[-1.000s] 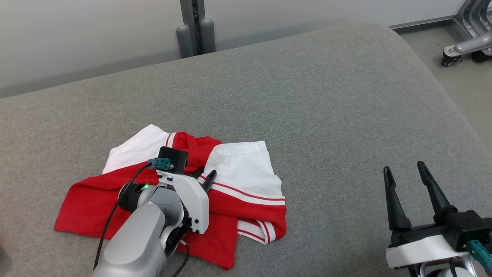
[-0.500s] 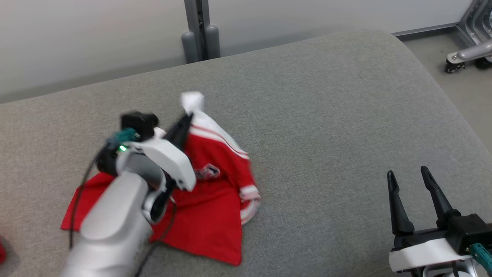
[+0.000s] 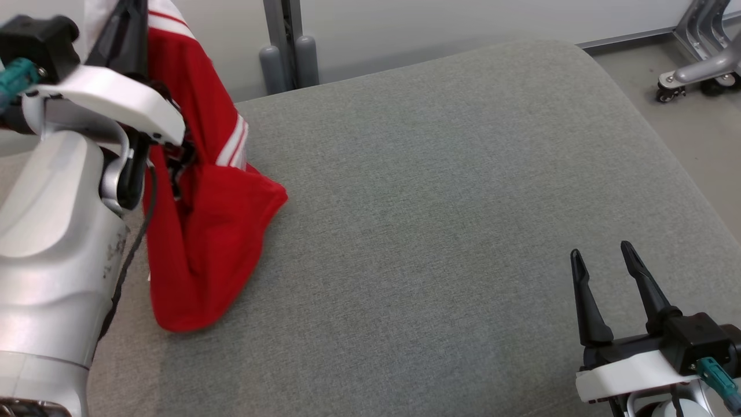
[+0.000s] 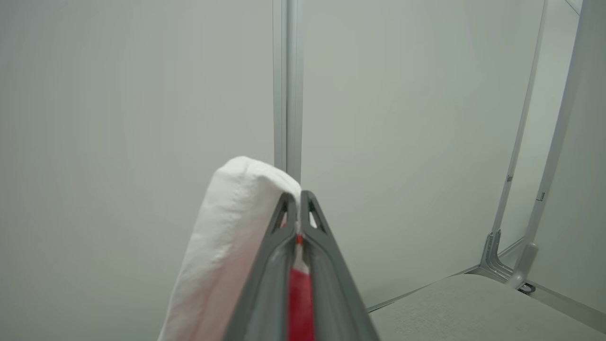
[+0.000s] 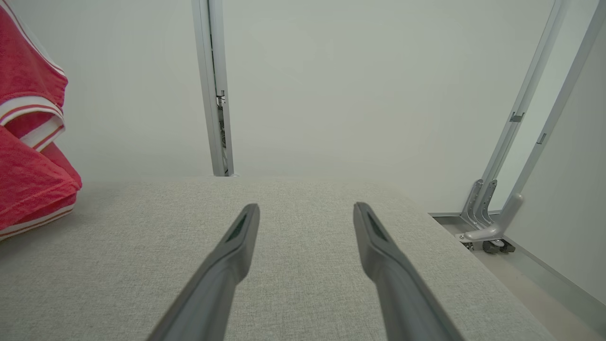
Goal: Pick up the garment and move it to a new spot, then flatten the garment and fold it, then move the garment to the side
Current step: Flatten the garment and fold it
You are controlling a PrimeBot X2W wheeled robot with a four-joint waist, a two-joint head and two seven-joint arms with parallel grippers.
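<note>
We've just shut left gripper [image 4: 298, 202] jaws on the garment [image 3: 208, 231] and hoisted it off the grey cushion [image 3: 434, 202]. Right gripper [image 3: 600, 249] jaws open. Relocating comes next.

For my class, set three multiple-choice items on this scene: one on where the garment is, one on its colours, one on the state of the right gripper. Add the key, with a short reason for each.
1. Where is the garment?
A. Lying flat at the robot's right
B. Hanging at the robot's left from the left gripper
C. Folded in the middle

2. What colours is the garment?
A. Blue and yellow
B. Red and white
C. All black

3. What state is the right gripper in?
A. Shut on the garment
B. Open and empty
C. Shut and empty

Key:
1 B: the left gripper is shut on the cloth, which hangs down at the head view's left.
2 B: the cloth is red, with white stripes and a white part.
3 B: its fingers stand apart, with bare grey cushion between them.
</note>
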